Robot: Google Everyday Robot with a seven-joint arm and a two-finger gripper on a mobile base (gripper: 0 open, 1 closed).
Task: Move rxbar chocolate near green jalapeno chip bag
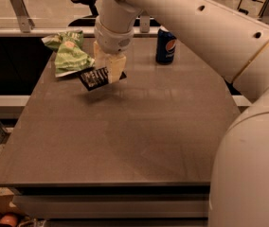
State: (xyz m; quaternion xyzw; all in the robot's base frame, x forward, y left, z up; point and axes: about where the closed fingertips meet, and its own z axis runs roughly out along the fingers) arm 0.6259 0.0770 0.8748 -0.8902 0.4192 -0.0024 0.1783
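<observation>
Table (139,141) first: dark brown and flat, it runs under the pincer (112,74) and spreads mostly toward us and to the right of it.

White arm (196,27): thick and jointed, it comes in from the right, crosses the top, then drops straight down into the pincer over the far left part of the table.

Green jalapeno chip bag (68,56): crumpled, light green with white markings. It lies on the table just left of the pincer and a bit further back.

The pincer itself has cream fingers pointing down. We see them clamped on the right end of the rxbar chocolate (93,78), so it is pinching the bar.

Pepsi can (165,45): blue and upright on the table, right of the pincer and slightly further back, well apart from the bar.

The rxbar chocolate has a black wrapper with white lettering, and it sticks out to the left of the pincer, tilted. It looks lifted off the table, with a faint shadow below it. Its upper left corner sits right by the bag's lower edge, and we cannot tell if they touch.
</observation>
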